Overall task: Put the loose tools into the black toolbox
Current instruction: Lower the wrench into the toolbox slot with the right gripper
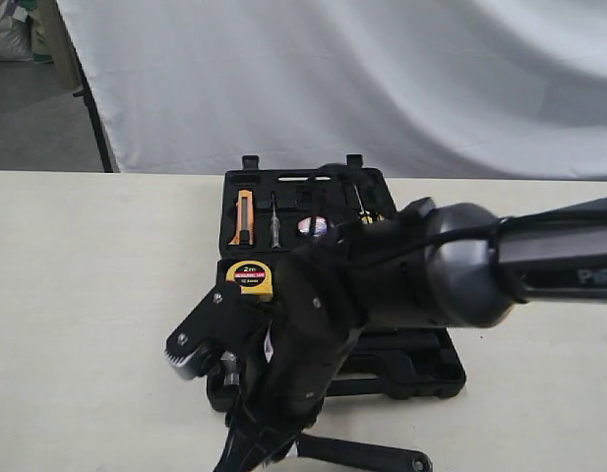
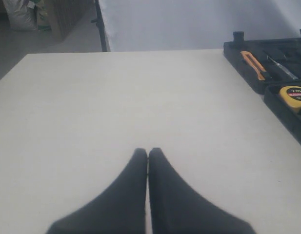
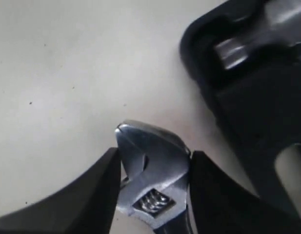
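My right gripper (image 3: 152, 156) is shut on the silver head of the adjustable wrench (image 3: 152, 168), just off a corner of the black toolbox (image 3: 248, 117). In the exterior view the right arm reaches over the toolbox (image 1: 421, 369) down to the table's front edge. There the wrench's black shaft (image 1: 367, 455) sticks out to the right of the right gripper (image 1: 246, 450). The hammer's steel head (image 3: 233, 51) lies in a toolbox recess. My left gripper (image 2: 148, 152) is shut on nothing over bare table. The tape roll lies in the toolbox's far half.
The toolbox's far half holds an orange-handled knife (image 1: 244, 218) and small screwdrivers. A yellow tape measure (image 1: 251, 278) sits in the near half. A white cloth backdrop (image 1: 333, 79) hangs behind the table.
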Robot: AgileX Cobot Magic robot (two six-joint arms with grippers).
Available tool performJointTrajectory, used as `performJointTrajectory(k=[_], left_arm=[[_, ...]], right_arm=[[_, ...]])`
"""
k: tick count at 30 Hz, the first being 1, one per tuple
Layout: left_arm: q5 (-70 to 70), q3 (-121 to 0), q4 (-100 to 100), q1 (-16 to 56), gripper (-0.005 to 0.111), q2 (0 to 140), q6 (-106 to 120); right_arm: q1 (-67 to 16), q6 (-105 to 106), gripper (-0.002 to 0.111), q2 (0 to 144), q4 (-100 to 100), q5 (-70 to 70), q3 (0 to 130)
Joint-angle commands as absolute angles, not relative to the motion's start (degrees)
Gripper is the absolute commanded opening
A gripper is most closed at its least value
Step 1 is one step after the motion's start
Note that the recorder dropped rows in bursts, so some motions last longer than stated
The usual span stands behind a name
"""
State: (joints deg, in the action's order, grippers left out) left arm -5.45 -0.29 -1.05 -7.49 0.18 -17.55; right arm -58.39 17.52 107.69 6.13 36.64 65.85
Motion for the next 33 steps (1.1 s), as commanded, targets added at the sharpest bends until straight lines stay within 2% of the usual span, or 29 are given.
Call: performJointTrajectory(k=[1, 7, 22, 29, 33], left_arm=[[-5.03, -0.44, -1.30, -8.94, 0.001, 0.00, -17.82], [-5.03, -0.44, -1.30, -8.94, 0.001, 0.00, -17.82], [-5.03, -0.44, -1.30, -8.94, 0.001, 0.00, -17.82], [-5.03, -0.44, -1.30, -8.94, 0.001, 0.00, -17.82], [-5.03, -0.44, -1.30, -8.94, 0.001, 0.00, -17.82]], right_arm=[[-54.53, 16.67, 0.000, 104.87, 5.23, 35.55, 65.86], [-51.09, 15.56, 0.000, 105.08, 5.37, 30.90, 65.86], [-50.97, 13.17, 0.000, 105.08, 5.90, 19.38, 65.86], [-50.22, 13.17, 0.000, 105.08, 5.29, 18.53, 66.59], [-48.41, 13.17, 0.000, 106.17, 5.19, 24.52, 70.57]])
